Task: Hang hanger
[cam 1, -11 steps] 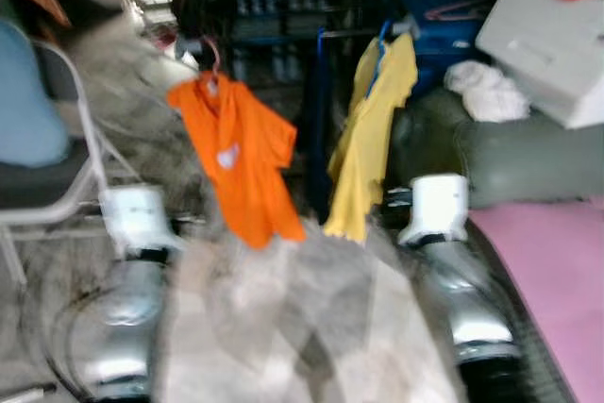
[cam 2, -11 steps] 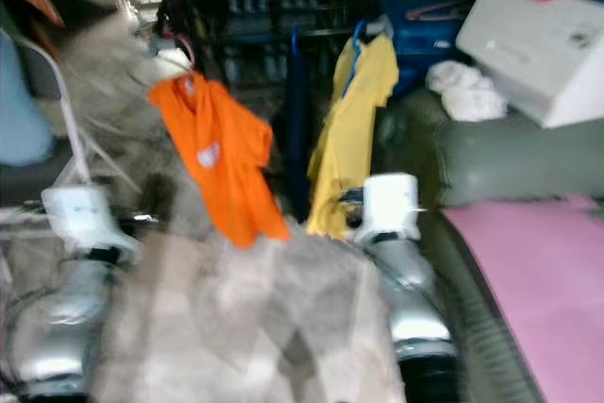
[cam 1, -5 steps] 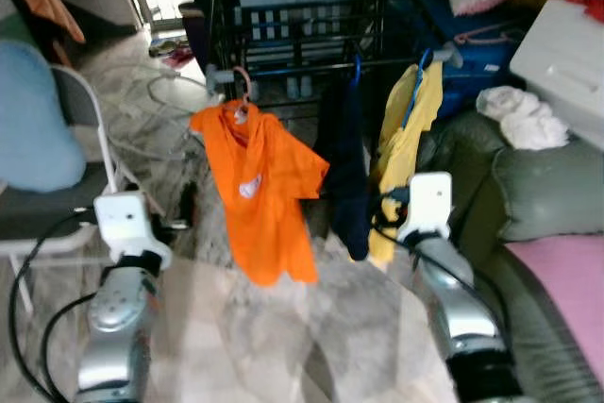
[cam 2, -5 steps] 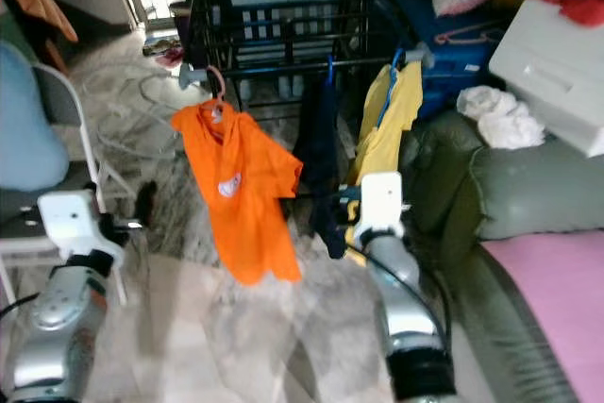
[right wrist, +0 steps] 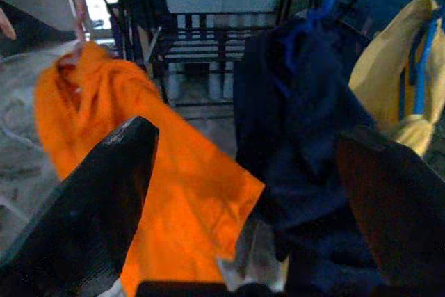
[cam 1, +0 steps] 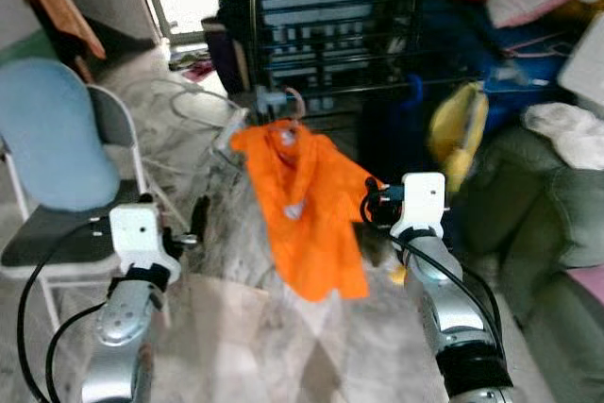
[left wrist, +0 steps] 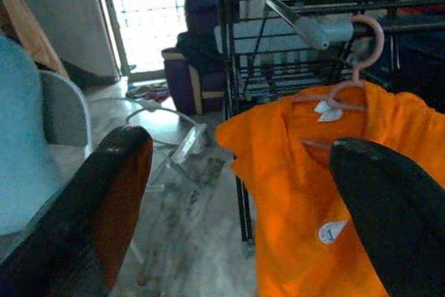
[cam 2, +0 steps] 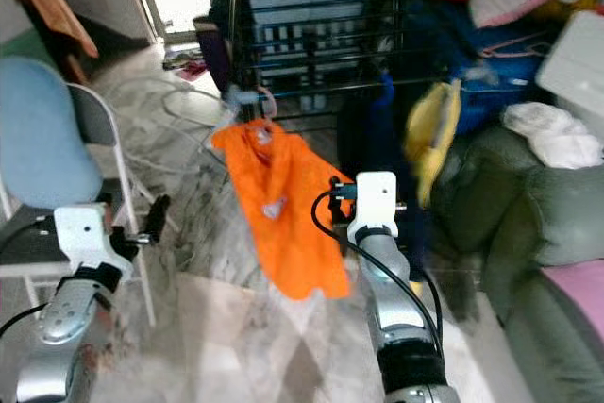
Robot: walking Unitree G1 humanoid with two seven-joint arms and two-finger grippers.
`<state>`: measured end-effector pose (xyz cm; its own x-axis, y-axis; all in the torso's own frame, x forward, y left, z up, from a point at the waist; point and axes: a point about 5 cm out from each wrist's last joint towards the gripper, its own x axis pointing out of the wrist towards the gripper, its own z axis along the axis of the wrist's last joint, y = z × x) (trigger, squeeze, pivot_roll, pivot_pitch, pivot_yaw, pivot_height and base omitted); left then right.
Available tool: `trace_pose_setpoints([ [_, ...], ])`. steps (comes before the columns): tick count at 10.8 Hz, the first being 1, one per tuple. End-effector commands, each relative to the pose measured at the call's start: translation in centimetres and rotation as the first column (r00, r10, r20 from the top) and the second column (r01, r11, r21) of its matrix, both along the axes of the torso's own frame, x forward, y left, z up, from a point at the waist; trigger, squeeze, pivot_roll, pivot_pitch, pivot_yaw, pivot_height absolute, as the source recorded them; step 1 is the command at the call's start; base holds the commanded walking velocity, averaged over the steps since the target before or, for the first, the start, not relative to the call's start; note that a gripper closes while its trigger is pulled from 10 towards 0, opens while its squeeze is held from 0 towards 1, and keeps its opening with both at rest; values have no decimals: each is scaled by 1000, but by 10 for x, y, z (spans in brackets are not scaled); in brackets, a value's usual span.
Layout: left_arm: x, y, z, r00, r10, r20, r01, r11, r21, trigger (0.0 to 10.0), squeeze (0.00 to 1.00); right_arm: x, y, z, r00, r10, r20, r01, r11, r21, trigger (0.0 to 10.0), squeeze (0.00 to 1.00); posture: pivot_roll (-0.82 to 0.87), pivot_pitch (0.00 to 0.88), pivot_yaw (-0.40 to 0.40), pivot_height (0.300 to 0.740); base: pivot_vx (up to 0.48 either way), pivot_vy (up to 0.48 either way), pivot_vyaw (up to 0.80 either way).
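An orange shirt (cam 1: 307,205) hangs on a pink hanger (left wrist: 356,60) hooked over the rail of a black drying rack (cam 1: 330,25), beside a dark blue garment (right wrist: 306,116) and a yellow shirt (cam 2: 429,139). The left gripper (left wrist: 243,193) and right gripper (right wrist: 243,186) both hover in front of the clothes, fingers spread apart and holding nothing. A folding chair (cam 1: 57,176) stands at the robot's left.

Orange shirt (cam 1: 307,205) hangs on the rack (cam 1: 330,35) ahead; chair (cam 1: 66,176) crowds the left, sofa (cam 1: 547,224) the right.
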<state>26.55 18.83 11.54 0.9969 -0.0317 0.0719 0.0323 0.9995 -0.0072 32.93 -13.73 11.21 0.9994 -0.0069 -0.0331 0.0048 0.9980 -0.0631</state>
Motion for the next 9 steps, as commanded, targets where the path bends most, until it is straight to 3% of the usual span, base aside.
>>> trace_pose_setpoints([
  [1, -3, -6, -5, 1000, -2, -27, 2, 1000, -4, 10000, 0, 1, -6, -3, 999, -31, -16, 31, 999, -13, 10000, 0, 7, 0, 87, 740, 0, 0, 0],
  [3, -3, -17, -5, 999, -39, -13, 39, 999, -23, 10000, 0, 5, -9, -2, 998, -45, -34, 44, 998, -38, 10000, 0, 5, 0, 74, 740, 0, 0, 0],
  [7, 0, -12, 1, 1000, -23, 22, 24, 999, -22, 10000, 0, 6, -34, 4, 992, -125, -15, 123, 989, -82, 10000, 0, -13, 0, 61, 740, 0, 0, 0],
  [9, 1, -12, 3, 999, 2, 37, -1, 999, -40, 10000, 0, 6, -41, 4, 991, -132, -18, 130, 987, -94, 10000, 0, -6, 0, 50, 740, 308, 0, 0],
])
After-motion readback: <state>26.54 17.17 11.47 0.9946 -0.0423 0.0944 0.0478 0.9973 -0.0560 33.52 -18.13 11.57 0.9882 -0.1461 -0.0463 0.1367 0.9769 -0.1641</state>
